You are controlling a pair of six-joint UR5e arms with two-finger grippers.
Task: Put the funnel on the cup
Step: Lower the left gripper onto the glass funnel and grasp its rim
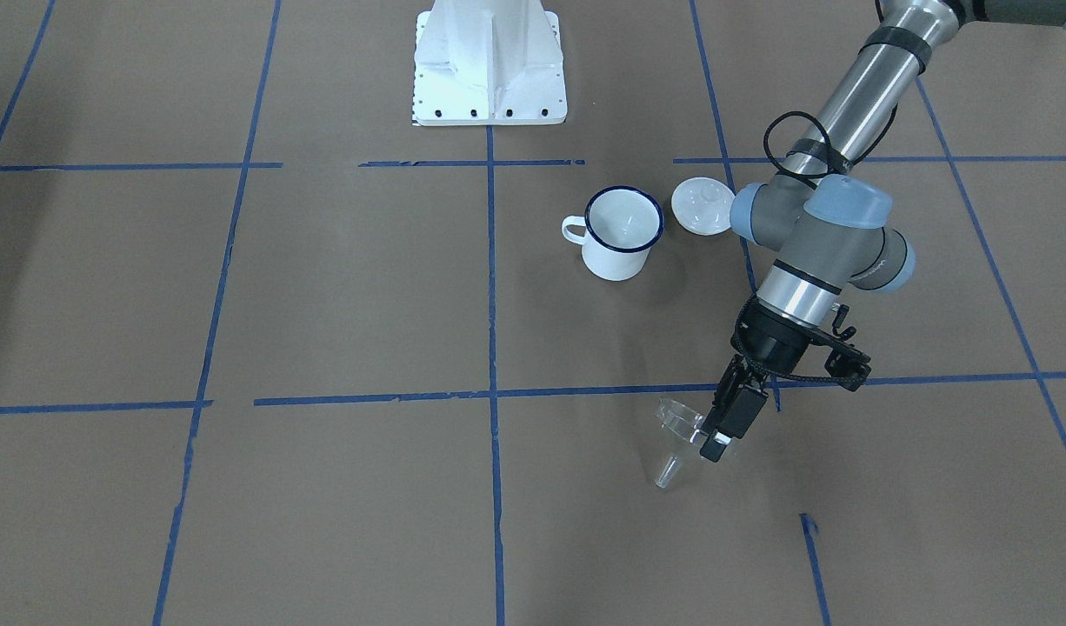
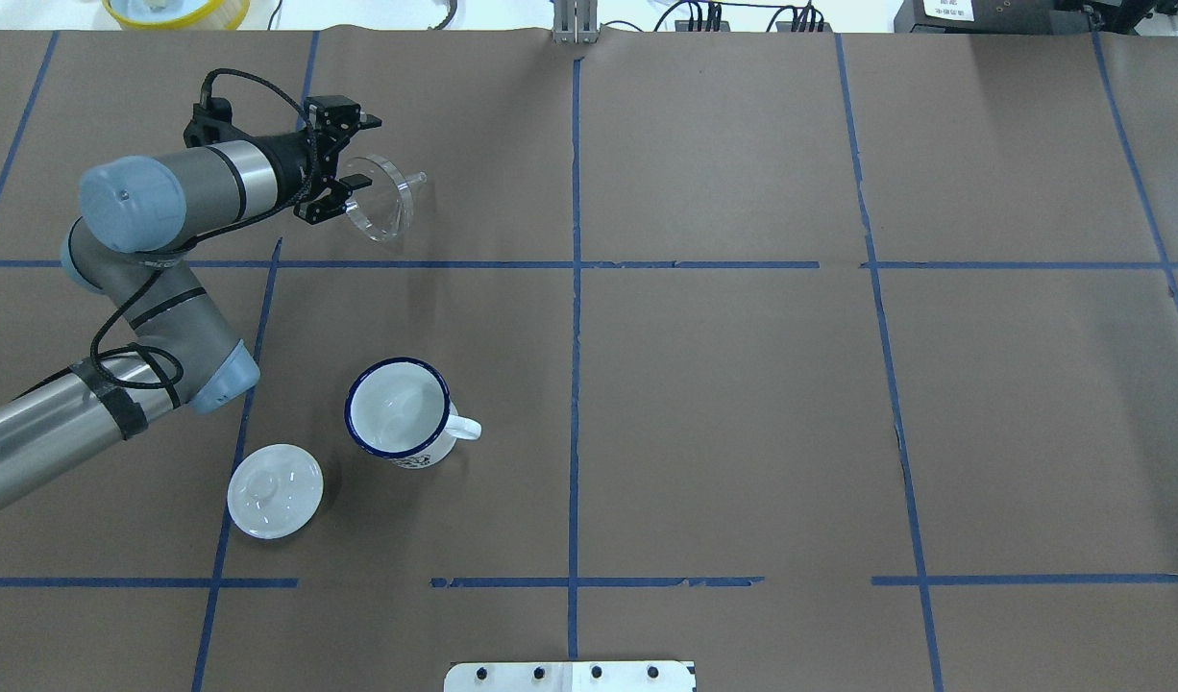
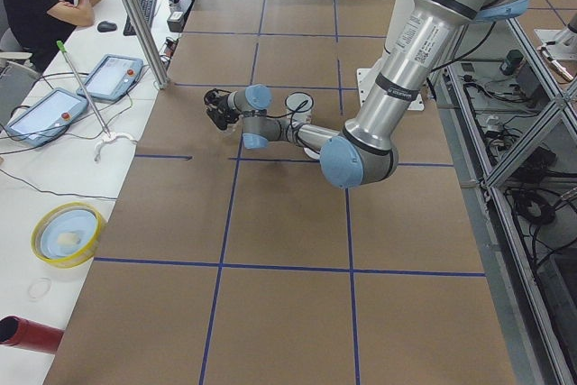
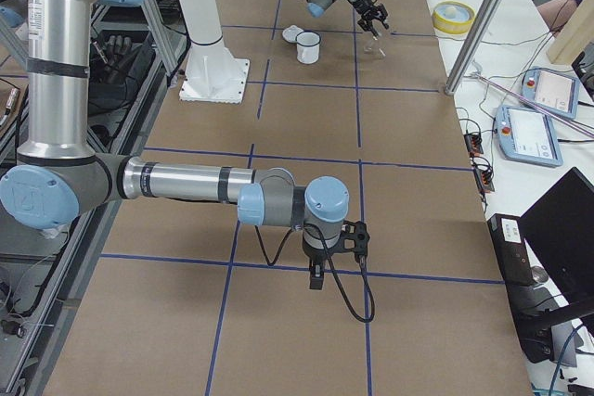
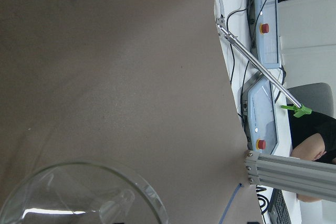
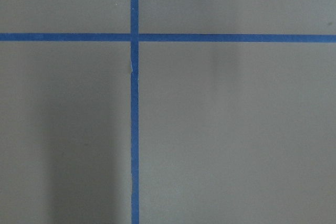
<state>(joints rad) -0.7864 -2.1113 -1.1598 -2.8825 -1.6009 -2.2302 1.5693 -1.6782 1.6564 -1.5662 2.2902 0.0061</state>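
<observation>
At my left gripper (image 2: 344, 185), still closing on its rim, the funnel (image 2: 387, 204) lies tilted; the cup (image 2: 398, 411) stands well apart, back behind my wrist.

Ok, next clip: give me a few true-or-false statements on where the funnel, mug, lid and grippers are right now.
1. The left gripper grips the funnel at its rim. False: it is still open, closing in.
2. The funnel sits on the cup. False: it is on the table, well away from the cup.
3. The cup stands upright and open. True.
4. The lid covers the cup. False: it lies on the table beside the cup.
5. The right gripper hovers over the cup. False: it hangs over bare table far from it.
</observation>
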